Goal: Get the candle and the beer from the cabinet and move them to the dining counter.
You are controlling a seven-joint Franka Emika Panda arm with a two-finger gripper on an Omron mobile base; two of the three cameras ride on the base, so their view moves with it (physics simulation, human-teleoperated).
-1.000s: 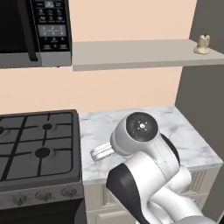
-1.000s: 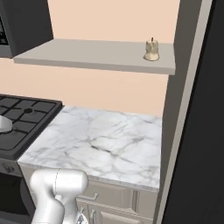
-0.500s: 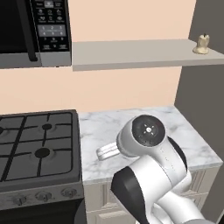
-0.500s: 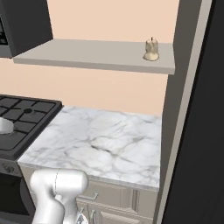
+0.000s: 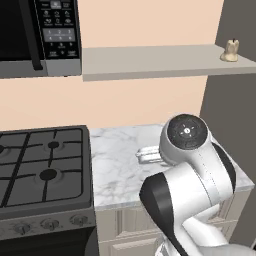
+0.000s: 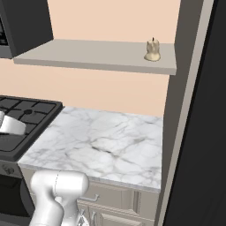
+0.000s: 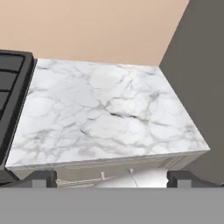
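1. The candle (image 6: 152, 50) is seen standing upright near the right end of the cabinet (image 6: 88, 57), the grey shelf board, just beside the dark wall panel (image 6: 187, 88).
2. The gripper (image 7: 111, 177) is held up in the air in front of the marble worktop (image 7: 105, 113), its two tips set wide apart with nothing between them.
3. The candle is therefore judged to lie above and to the right of the gripper, so a rise and a reach towards the shelf's right end would be required.
4. The stove (image 5: 42, 165) and microwave (image 5: 40, 35) are kept to the left, off that path.
5. The beer cannot be located.
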